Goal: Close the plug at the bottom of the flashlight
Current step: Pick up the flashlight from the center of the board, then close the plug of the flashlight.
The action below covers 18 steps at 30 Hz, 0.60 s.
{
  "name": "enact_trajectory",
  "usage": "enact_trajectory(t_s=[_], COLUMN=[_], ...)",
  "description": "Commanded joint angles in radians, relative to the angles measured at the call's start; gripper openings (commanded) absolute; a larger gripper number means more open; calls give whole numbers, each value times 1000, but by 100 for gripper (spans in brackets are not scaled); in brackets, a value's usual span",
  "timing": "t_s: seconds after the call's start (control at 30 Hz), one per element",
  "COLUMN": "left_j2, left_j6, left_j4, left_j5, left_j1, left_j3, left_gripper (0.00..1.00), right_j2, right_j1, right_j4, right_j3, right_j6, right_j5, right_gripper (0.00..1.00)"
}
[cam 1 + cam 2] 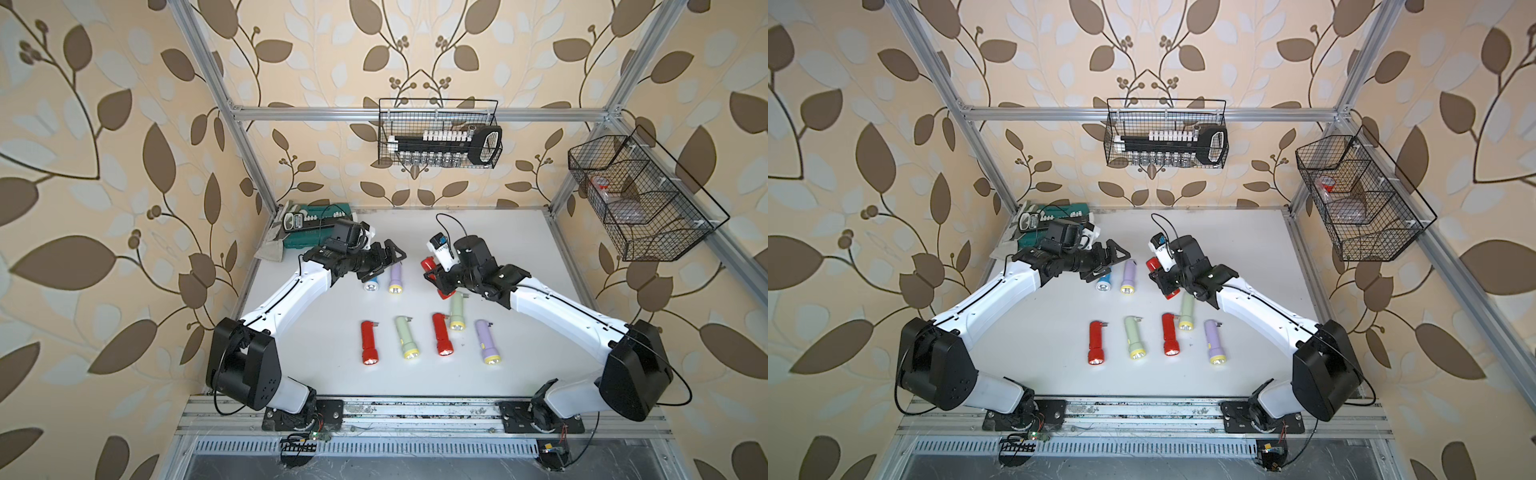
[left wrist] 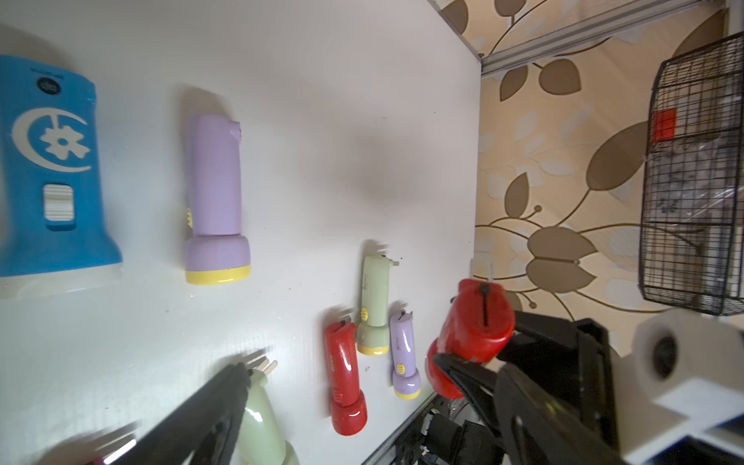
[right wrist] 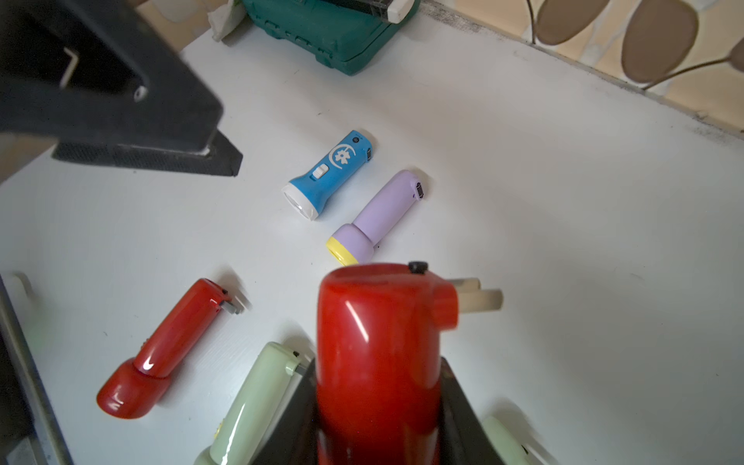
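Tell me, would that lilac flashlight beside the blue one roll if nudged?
Probably: the lilac flashlight lies on its rounded barrel on the smooth table. Its wider head would likely curve its path. Its shell looks stiff plastic, probably light.

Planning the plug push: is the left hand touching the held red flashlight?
Apart. In a top view, bare table shows between the left hand and the held red flashlight.

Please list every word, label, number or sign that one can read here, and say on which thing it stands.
No word or number is readable.
Sign, no letters: white crescent with flower, on the blue plastic flashlight.
Small print on the pale green plastic flashlight: too blurred.
Print on the lying red plastic flashlight: too blurred.
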Motion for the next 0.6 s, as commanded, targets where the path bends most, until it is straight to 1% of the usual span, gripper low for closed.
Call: enact_trajectory(t_s=[0.0, 0.07, 0.17, 0.37, 0.43, 0.57], left_j2=[23, 40, 48, 44, 48, 74], left_j6=[-117, -214, -328, -508, -566, -679], left_j4=[62, 101, 193, 311, 360, 473], left_j5=[125, 171, 230, 249, 249, 263], left_j1=[-3, -3, -5, -32, -42, -53], left_j3=[18, 7, -40, -109, -127, -149], left_gripper=[96, 94, 88, 72, 69, 66], right_j2=[-36, -45, -60, -75, -73, -74], right_j1=[22, 32, 36, 41, 47, 63], right_j4=[201, 295, 433, 774, 843, 897], right_j3=[-77, -132, -212, -402, -444, -474], right_j6=[-122, -168, -241, -404, -447, -496], right_j5=[74, 104, 106, 51, 47, 70], right_gripper=[0, 0, 0, 0, 0, 0])
